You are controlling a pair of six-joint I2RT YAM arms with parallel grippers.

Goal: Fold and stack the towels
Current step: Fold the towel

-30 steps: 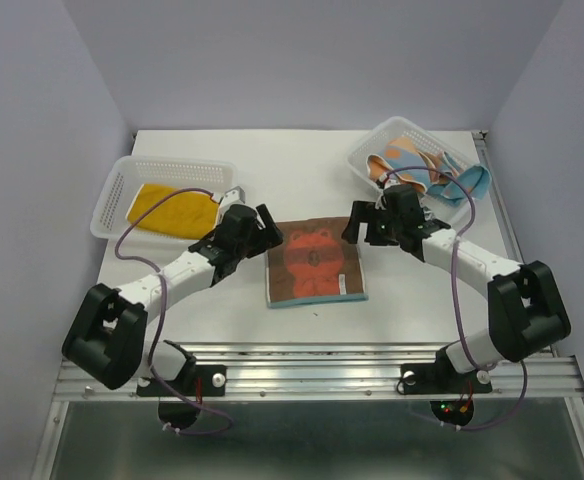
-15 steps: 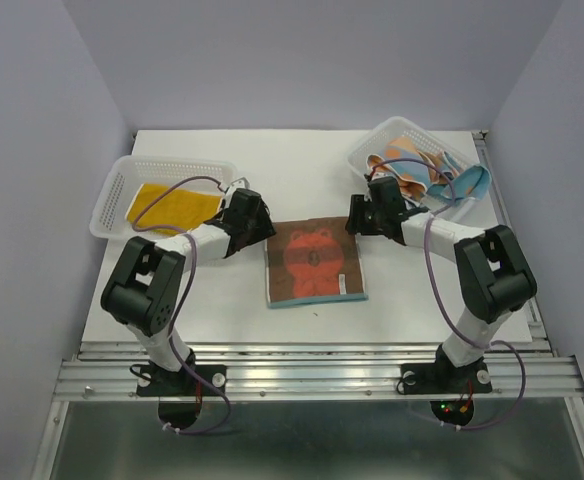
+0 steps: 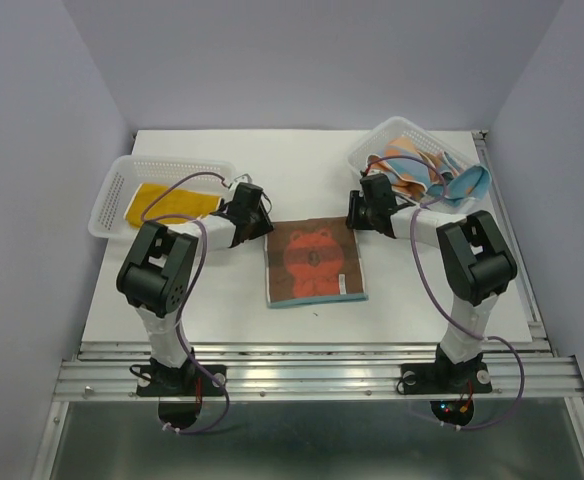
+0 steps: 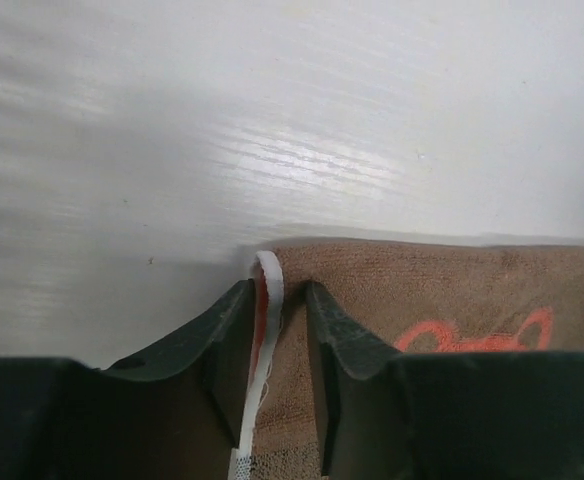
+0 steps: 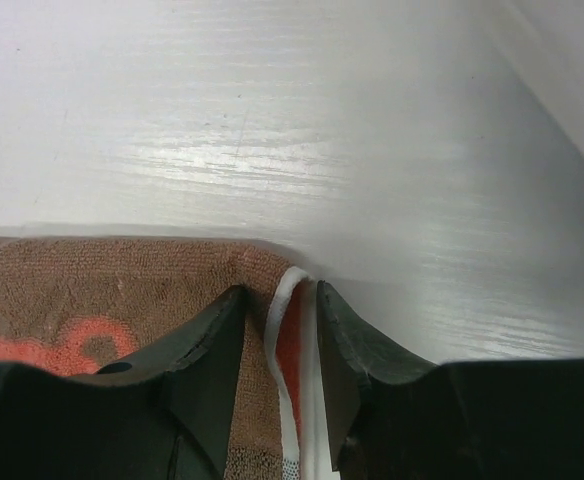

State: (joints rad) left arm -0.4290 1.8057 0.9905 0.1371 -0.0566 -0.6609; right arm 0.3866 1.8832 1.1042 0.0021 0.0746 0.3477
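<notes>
A brown towel [image 3: 315, 260] with an orange-red bear and a teal edge lies flat mid-table. My left gripper [image 3: 262, 222] is at its far left corner and my right gripper [image 3: 355, 215] at its far right corner. In the left wrist view the jaws [image 4: 294, 300] have narrowed on the towel [image 4: 442, 290], its white hem [image 4: 267, 300] pushed up between them. In the right wrist view the jaws [image 5: 280, 300] are closing on the raised hem [image 5: 287, 300] of the same towel [image 5: 92, 280]. A mustard yellow towel [image 3: 172, 200] lies in the left basket.
A white perforated basket [image 3: 172, 163] stands at the back left. Another white basket [image 3: 372, 150] at the back right holds several crumpled patterned towels [image 3: 417, 165], one blue piece [image 3: 469, 183] hanging over its rim. Both arms are folded close over the table.
Both arms reached forward and down to the towel's far corners, and both sets of jaws narrowed from wide open onto the corner hems.
</notes>
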